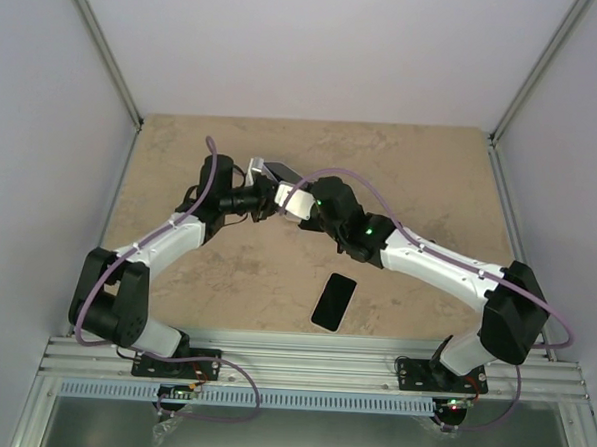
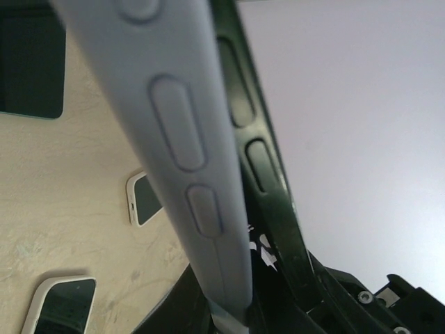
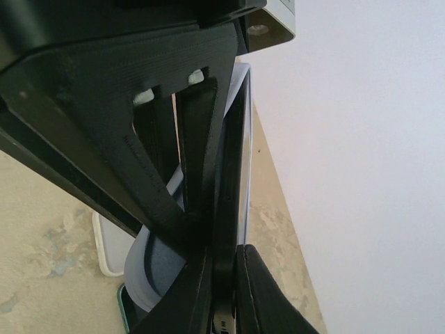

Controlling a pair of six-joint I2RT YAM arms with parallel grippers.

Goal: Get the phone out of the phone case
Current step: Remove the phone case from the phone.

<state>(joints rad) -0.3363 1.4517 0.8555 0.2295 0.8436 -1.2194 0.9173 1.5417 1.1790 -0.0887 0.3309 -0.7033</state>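
Note:
Above the table's middle, both grippers meet on a grey-blue phone case (image 1: 264, 169) with a black phone (image 1: 284, 173) in it. In the left wrist view the phone case (image 2: 188, 139) runs edge-on close to the camera, its button bumps showing. The black phone (image 2: 261, 160) stands a little out of it on the right. My left gripper (image 2: 236, 313) is shut on the case's lower end. In the right wrist view my right gripper (image 3: 226, 278) is shut on the phone's thin black edge (image 3: 233, 174). The case (image 3: 156, 271) bulges away to the left of it.
A second black phone (image 1: 334, 301) lies flat on the beige table (image 1: 421, 180) nearer the arm bases. The left wrist view shows two white-cased phones (image 2: 144, 200) (image 2: 61, 306) and a dark slab (image 2: 28, 62) on the table below. Pale walls enclose the table.

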